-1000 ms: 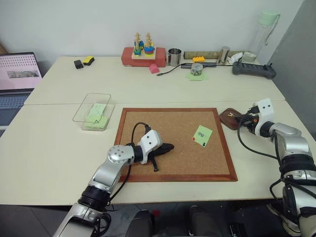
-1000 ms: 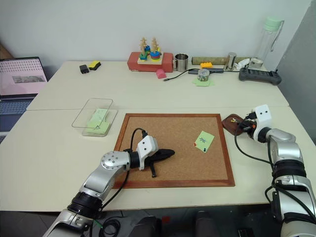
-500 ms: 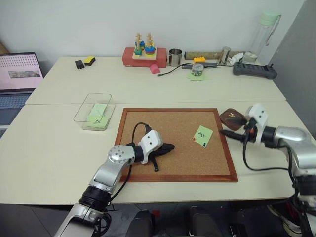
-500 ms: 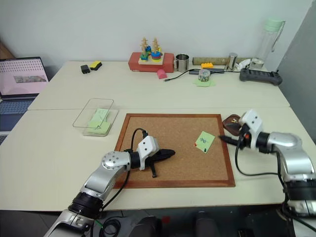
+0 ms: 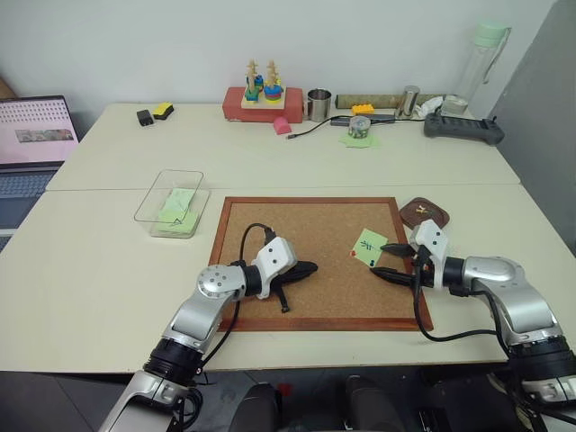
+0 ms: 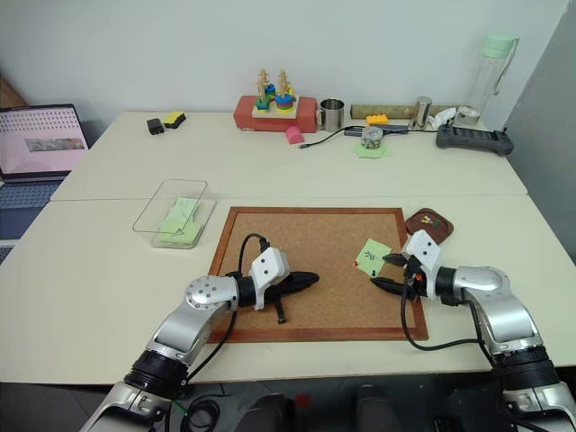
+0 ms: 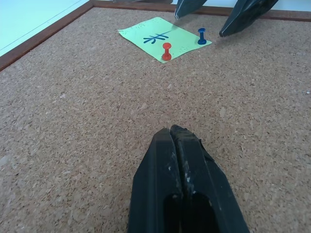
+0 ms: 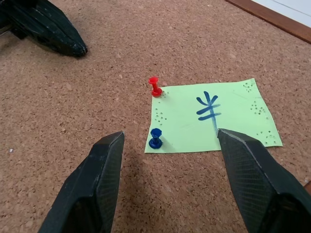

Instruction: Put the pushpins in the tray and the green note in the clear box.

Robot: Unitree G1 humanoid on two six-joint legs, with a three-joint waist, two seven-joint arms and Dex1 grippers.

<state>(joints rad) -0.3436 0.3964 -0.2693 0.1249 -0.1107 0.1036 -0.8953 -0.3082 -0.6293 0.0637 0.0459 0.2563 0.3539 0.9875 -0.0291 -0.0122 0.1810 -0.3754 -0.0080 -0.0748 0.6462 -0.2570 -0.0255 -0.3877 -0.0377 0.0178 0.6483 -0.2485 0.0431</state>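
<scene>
The green note [image 8: 214, 116] with a dark scribble lies on the right part of the cork board [image 5: 315, 225]. Two pushpins stand in its corners, a red one [image 8: 155, 86] and a dark blue one [image 8: 155, 138]. My right gripper [image 5: 390, 261] hovers open just right of the note, one finger to each side of the note's near edge. My left gripper [image 5: 307, 267] rests shut and empty on the middle of the board, pointing at the note. The dark brown tray [image 5: 427, 221] sits off the board's right edge. The clear box [image 5: 144, 209], holding pale green sheets, stands left of the board.
A laptop [image 5: 31, 135] is at the far left. Along the back table stand a stacking toy on a red box [image 5: 261, 94], a metal cup [image 5: 318, 103], a tall bottle with a green cap [image 5: 477, 63] and a black controller [image 5: 463, 128].
My right gripper has swung from beside the tray leftwards over the board's right edge to the note. The left arm has stayed still.
</scene>
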